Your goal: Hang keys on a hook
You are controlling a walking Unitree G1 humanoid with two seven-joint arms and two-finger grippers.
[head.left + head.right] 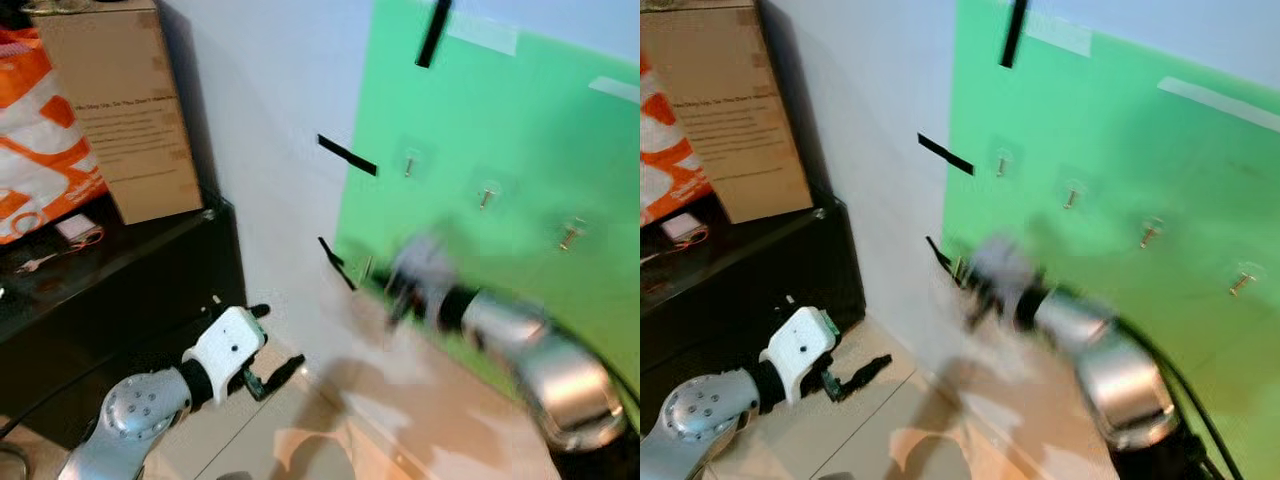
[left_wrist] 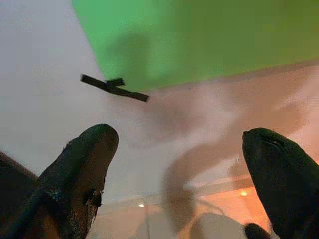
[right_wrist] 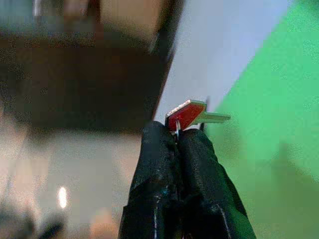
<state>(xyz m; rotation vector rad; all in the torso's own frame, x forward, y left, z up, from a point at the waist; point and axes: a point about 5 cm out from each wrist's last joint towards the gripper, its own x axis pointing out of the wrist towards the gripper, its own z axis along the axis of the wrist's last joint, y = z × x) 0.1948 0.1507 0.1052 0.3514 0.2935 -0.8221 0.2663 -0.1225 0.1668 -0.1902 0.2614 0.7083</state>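
Box [image 1: 125, 110] on cabinet [image 1: 120, 290] at left; hooks [image 1: 486, 197] in row on wall panel [image 1: 500, 130], right.

Bright, even light; the right arm [image 1: 540, 360] is motion-blurred, shadows soft.

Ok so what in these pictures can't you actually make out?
- Right gripper, eye views: motion blur smears it against the green board, so its gap to the hooks is unclear.
- Key, right wrist view: the shut fingers cover its ring; any further keys are hidden.
- Cardboard box, left eye view: print too small to read.
- Left gripper: open and holding nothing.
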